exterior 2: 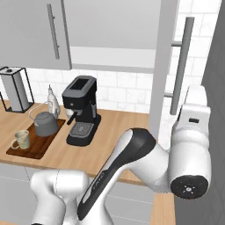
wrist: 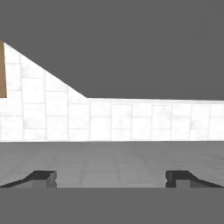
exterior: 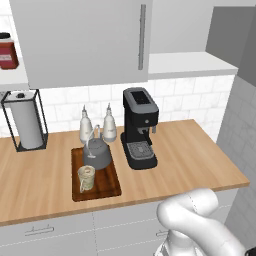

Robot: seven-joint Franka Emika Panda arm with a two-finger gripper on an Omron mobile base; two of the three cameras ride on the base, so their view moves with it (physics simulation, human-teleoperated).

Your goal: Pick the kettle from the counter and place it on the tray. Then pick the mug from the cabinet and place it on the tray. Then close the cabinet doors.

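So the kettle (exterior: 97,154) and the mug (exterior: 86,177) are both sitting on the tray (exterior: 113,189), mug nearer to you, kettle just behind it toward the wall. That means what's left, by the look of it, is the right cabinet door.

Your gripper (wrist: 111,178) is spread wide with nothing between the tips. In the hand view it's staring at white tile and a dark grey surface, no door in sight, so it isn't lined up on anything yet.

Here's the bit your next move hangs on. In the right base view the right door (exterior 2: 165,61) stands swung out toward you, edge-on, with its vertical bar handle (exterior 2: 181,61) running straight up and down. The arm's upper end sits just right of that handle and lower, so the door lies up and to the left of the claw. The left door (exterior: 80,40) is already shut, well off to the left above the tray.

I'd guess the right door goes next since it's still open. Push on the flat panel, not the bar.
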